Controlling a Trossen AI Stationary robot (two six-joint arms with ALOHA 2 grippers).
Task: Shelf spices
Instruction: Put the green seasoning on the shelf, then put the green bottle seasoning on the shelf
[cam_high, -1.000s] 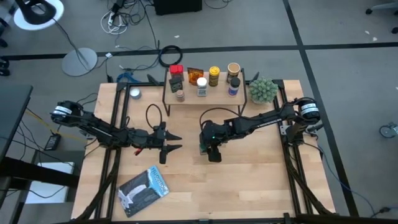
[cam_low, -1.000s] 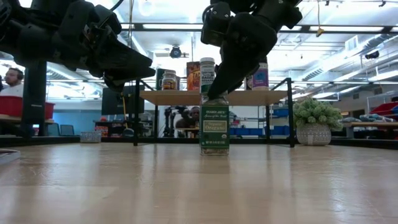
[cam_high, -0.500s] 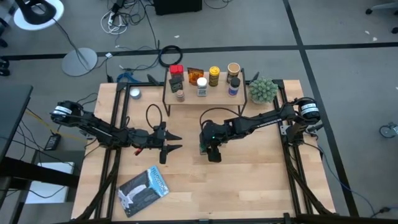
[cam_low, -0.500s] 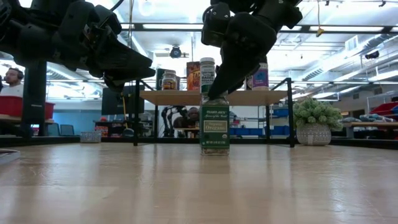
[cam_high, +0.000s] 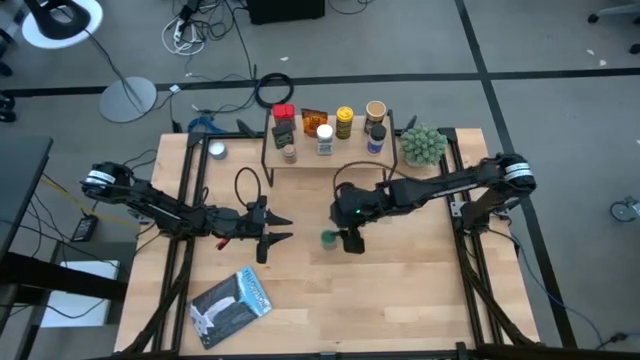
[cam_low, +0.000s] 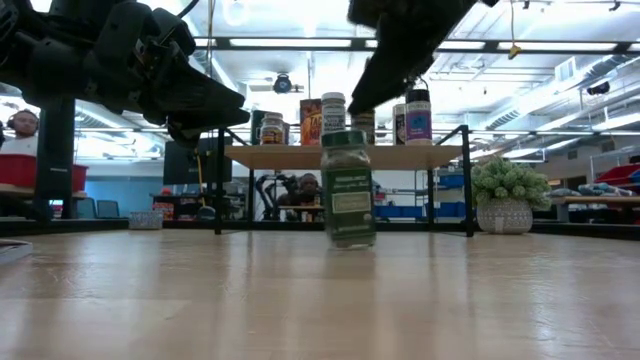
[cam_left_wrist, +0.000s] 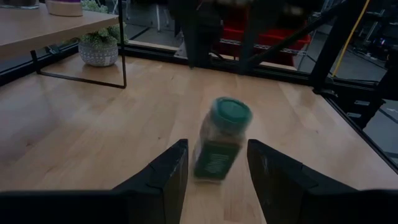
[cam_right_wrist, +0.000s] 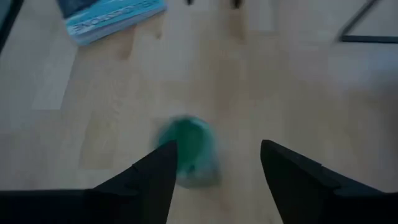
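The right pincer (cam_high: 351, 240) hangs above the surface (cam_high: 420, 290), its fingers (cam_right_wrist: 143, 180) spread and grasping nothing. The green jar (cam_low: 348, 188) stands free just beside and below it, on the side toward the left arm, tilted a little off upright, lid up. From the right wrist its green lid (cam_right_wrist: 185, 140) shows between the spread fingers, nearer one of them. The left pincer (cam_high: 281, 228) hovers well apart from the jar, pointing at it, fingers (cam_left_wrist: 163, 171) also spread and empty. The shelf (cam_high: 330, 152) stands beyond the right pincer at the far side of the surface, carrying the other spices (cam_high: 344, 123). A plant (cam_high: 422, 145) sits beside the shelf.
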